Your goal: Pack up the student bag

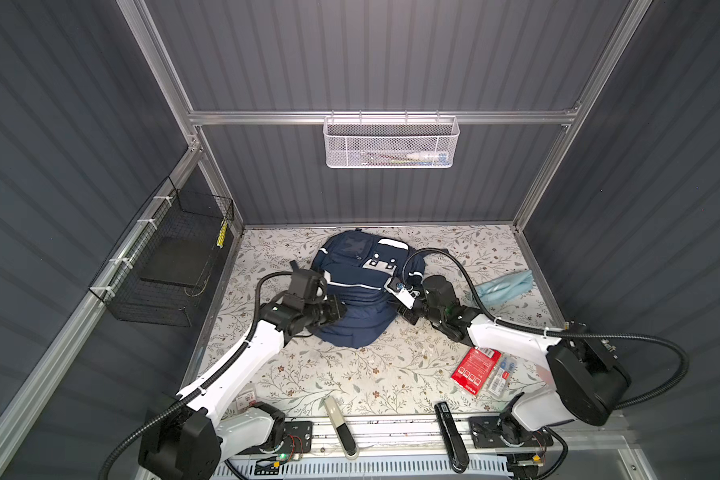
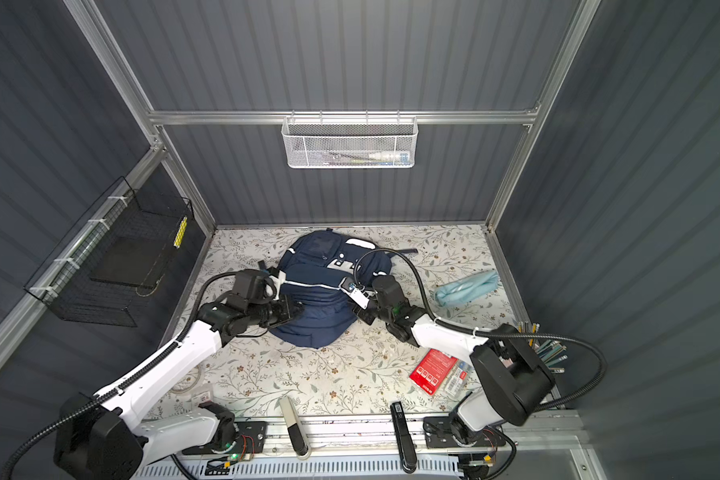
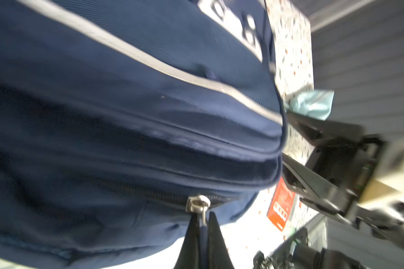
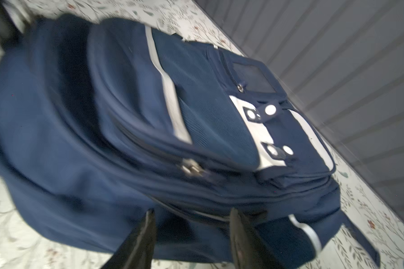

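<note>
Left gripper (image 3: 203, 220) is pinching the zip pull (image 3: 203, 212) of the student bag (image 1: 360, 318), its two black fingers pressed together on the small metal tab. Right gripper (image 4: 193, 215) is standing released, jaws spread apart with their tips right at the bag's side seam; whether they are touching the fabric cannot be told through the blur. Nearest the front, a beige bar-shaped object (image 1: 341, 428) and a black bar-shaped object (image 1: 449, 432) are lying across the front rail (image 1: 395, 436). Just beyond, toward the right, a red packet (image 1: 474, 370) is resting on the floral tabletop (image 1: 350, 374) with a clear packet (image 1: 501, 376) lying against it. Farther in, the navy bag is lying in the back middle of the tabletop, its white-striped front pockets facing up. A pale blue pouch (image 1: 506, 286) is sitting well to its right. Farthest off, a white mesh basket (image 1: 391, 141) is hanging at the back, and a black wire basket (image 1: 163, 266) is hanging at the left side.
</note>
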Available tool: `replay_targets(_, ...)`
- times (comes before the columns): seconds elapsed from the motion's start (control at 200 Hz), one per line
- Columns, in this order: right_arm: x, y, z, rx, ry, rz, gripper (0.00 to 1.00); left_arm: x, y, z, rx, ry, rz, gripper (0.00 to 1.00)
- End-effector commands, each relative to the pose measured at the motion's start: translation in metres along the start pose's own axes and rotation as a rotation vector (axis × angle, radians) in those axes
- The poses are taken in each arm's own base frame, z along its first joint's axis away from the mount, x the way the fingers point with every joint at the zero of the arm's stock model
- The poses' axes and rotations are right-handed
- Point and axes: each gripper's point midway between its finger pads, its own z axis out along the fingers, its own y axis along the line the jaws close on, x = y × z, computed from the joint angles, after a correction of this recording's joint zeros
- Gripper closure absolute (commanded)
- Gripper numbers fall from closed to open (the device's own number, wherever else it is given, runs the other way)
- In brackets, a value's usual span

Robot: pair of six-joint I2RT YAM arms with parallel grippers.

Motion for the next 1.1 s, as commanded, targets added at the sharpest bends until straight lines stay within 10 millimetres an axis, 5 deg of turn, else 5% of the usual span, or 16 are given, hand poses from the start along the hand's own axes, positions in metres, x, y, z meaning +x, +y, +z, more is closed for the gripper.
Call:
replay_targets(0.0,-0.026,0.036,-0.01,-0.095,-0.048,-0.031,0.42,-0.009,-0.036,0.008,0.042,-0.048,0.018,1.0)
replay_targets(0.135,-0.016,0.041,0.007,-0.085,0.007,-0.067,0.42,-0.003,-0.063,0.012,0.067,-0.017,0.075,1.0)
replay_targets(0.32,0.002,0.035,0.024,-0.125,0.076,-0.093,0.5,-0.004,-0.052,0.001,0.004,-0.037,0.095,1.0)
replay_targets(0.385,-0.001,0.037,0.026,-0.141,0.067,-0.104,0.6,-0.001,-0.049,0.002,-0.002,-0.031,0.094,1.0)
replay_targets(0.495,-0.003,0.035,0.024,-0.136,0.058,-0.106,0.93,-0.001,-0.039,0.005,-0.034,-0.044,0.089,1.0)
replay_targets(0.675,0.007,0.043,0.014,-0.184,0.046,-0.116,1.0,-0.004,0.044,0.011,-0.418,-0.039,0.144,1.0)
replay_targets(0.796,0.015,0.045,0.005,-0.23,0.058,-0.09,1.0,-0.015,0.09,0.014,-0.382,-0.025,0.012,1.0)
replay_targets(0.996,0.02,0.029,-0.008,-0.168,0.025,-0.075,1.0,-0.068,0.16,-0.032,-0.505,-0.17,-0.109,1.0)
replay_targets(1.096,0.036,-0.006,-0.004,-0.04,0.077,-0.014,1.0,-0.091,0.179,-0.045,-0.49,-0.209,-0.172,1.0)
